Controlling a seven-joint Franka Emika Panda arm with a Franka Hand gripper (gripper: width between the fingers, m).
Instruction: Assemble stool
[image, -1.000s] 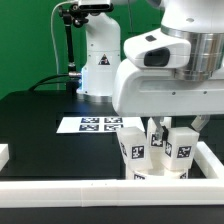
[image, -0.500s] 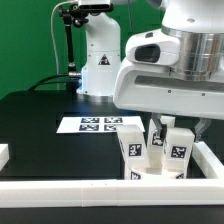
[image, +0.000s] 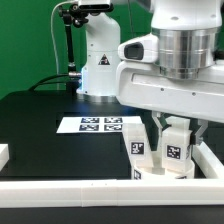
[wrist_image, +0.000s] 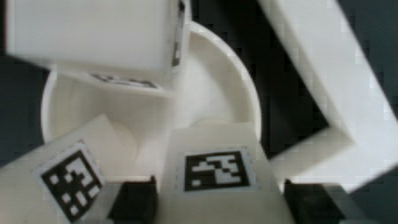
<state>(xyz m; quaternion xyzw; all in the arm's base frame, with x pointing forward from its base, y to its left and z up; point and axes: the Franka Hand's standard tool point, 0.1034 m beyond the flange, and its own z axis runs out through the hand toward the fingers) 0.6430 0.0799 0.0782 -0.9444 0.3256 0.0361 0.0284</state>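
Observation:
The round white stool seat (wrist_image: 217, 95) lies by the corner of the white border rails, and legs stand upright on it. My gripper (wrist_image: 217, 202) has its dark fingers (wrist_image: 135, 202) on both sides of one tagged leg (wrist_image: 221, 168) and is shut on it. A second tagged leg (wrist_image: 68, 180) stands right beside it, and a third leg (wrist_image: 98, 35) stands across the seat. In the exterior view my gripper (image: 178, 133) comes down over the held leg (image: 177, 152), with the second leg (image: 136, 152) to the exterior view's left of it. The seat (image: 158, 174) is mostly hidden.
The marker board (image: 98, 124) lies flat on the black table behind the seat. White border rails run along the front (image: 90, 186) and the exterior view's right (image: 212, 155); one rail (wrist_image: 329, 60) passes close by the seat. A short rail end (image: 4, 153) sits at the left edge.
My hand has turned and shifted slightly toward the exterior view's right. The held leg and the seat with its other legs have turned with it.

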